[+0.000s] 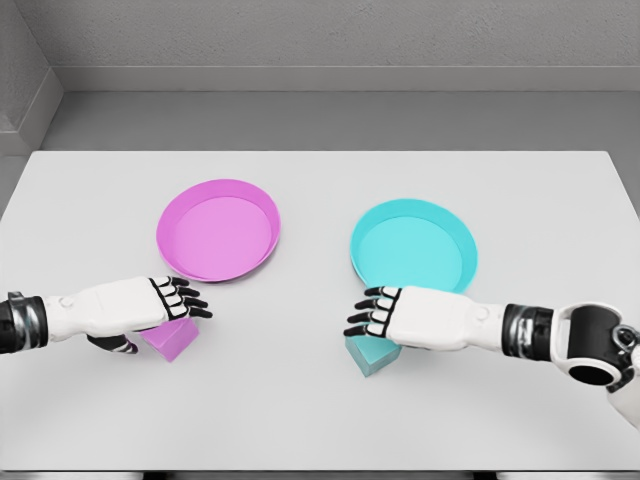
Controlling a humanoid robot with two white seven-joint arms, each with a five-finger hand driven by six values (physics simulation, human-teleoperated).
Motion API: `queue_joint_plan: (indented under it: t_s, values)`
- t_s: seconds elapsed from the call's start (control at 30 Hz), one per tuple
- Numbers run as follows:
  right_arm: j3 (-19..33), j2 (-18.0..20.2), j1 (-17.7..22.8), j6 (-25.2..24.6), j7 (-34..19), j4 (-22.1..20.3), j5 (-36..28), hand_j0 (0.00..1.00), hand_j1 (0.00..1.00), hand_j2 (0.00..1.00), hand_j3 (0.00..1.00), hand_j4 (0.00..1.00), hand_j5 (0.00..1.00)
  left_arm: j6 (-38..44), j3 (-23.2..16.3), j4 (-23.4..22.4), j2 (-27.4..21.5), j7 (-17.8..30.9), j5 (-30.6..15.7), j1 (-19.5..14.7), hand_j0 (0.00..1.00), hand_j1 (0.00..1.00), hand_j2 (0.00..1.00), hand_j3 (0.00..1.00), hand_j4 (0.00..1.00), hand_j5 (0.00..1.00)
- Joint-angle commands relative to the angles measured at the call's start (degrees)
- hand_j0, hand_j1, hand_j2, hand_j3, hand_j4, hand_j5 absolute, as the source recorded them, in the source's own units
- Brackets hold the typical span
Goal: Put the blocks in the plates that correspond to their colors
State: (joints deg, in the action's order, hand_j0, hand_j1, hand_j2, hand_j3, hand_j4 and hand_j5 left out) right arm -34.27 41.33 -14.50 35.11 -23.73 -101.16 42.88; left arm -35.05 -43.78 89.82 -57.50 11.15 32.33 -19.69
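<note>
Pink plate point(218, 229) and cyan plate point(413, 247) hold nothing. Left hand point(150, 305) over pink block point(172, 339), right hand point(400, 318) over cyan block point(371, 355); grip unclear on both. All on white table point(320, 420).

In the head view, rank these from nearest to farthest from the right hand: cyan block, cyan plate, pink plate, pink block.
1. Cyan block, directly under the right hand.
2. Cyan plate, just behind the hand.
3. Pink plate and pink block, both well to the left: the plate is nearer.
</note>
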Motion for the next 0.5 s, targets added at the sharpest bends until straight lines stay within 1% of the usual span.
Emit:
queue_joint_plan:
  t_s: [0.0, 0.13, 0.47]
  values:
    - [-0.6, -0.1, 0.0, -0.1, -0.3, 0.0, -0.2, 1.00, 1.00, 1.00, 1.00, 1.00, 1.00, 0.0, 0.0, -0.5, 0.1, 0.0, -0.3, 0.0, 1.00, 1.00, 1.00, 1.00, 1.00, 1.00]
    - [-1.2, -0.1, 0.2, -0.1, -0.3, 0.0, 0.4, 1.00, 1.00, 1.00, 1.00, 1.00, 1.00, 0.0, 0.0, -0.9, 0.1, 0.0, -0.3, 0.0, 1.00, 1.00, 1.00, 1.00, 1.00, 1.00]
    - [-1.2, -0.2, 0.3, -0.1, -0.4, 0.1, 1.7, 1.00, 1.00, 1.00, 1.00, 1.00, 1.00, 0.0, -0.1, -2.1, 2.0, 0.0, 0.1, -0.4, 1.00, 1.00, 1.00, 1.00, 1.00, 1.00]
